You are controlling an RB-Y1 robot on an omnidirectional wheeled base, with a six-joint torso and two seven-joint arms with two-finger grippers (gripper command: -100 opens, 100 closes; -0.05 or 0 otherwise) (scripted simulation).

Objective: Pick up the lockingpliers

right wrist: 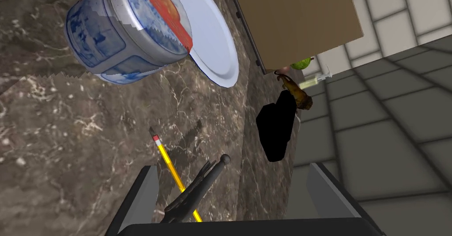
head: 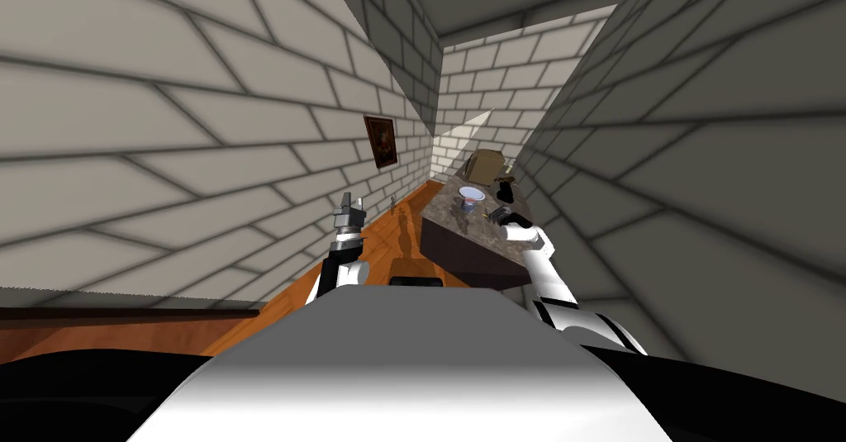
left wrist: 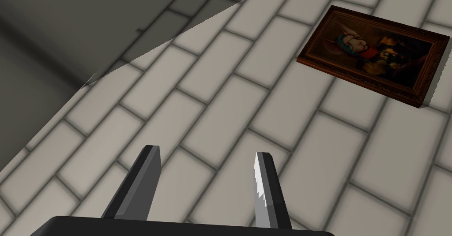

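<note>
Closest to you, the left gripper (head: 349, 206) is raised over the wooden floor (head: 363, 243) by the left wall, its jaws spread apart and holding nothing. Your right gripper (right wrist: 231, 176) is down at the counter (right wrist: 66, 136), a brown, white-veined, marble-like top, with its jaws wide open and gripping nothing. The lockingpliers (right wrist: 198, 189) lie flat on the counter between those jaws, dark grey, nearer one finger than the other, knobbed end pointing away from the gripper. A yellow pencil (right wrist: 170, 165) crosses them; you cannot tell which lies on top. Past the pencil, a blue-and-white tub (right wrist: 128, 26) with a red lid stands beside a white plate (right wrist: 212, 39); whether they touch is unclear. Near the counter's wall-side edge sits a plain black object (right wrist: 276, 127), with a small brown thing (right wrist: 300, 97) just behind it. Further along is a tan box (right wrist: 300, 21), with something green (right wrist: 301, 64) at its corner. In the head view, the counter runs along the shaded right wall (head: 702, 131) of a narrow, brick-patterned corridor. A dark framed picture (head: 381, 140) hangs on the paler left wall (head: 165, 131), and a lit end wall (head: 487, 90) closes the corridor beyond the box.
</note>
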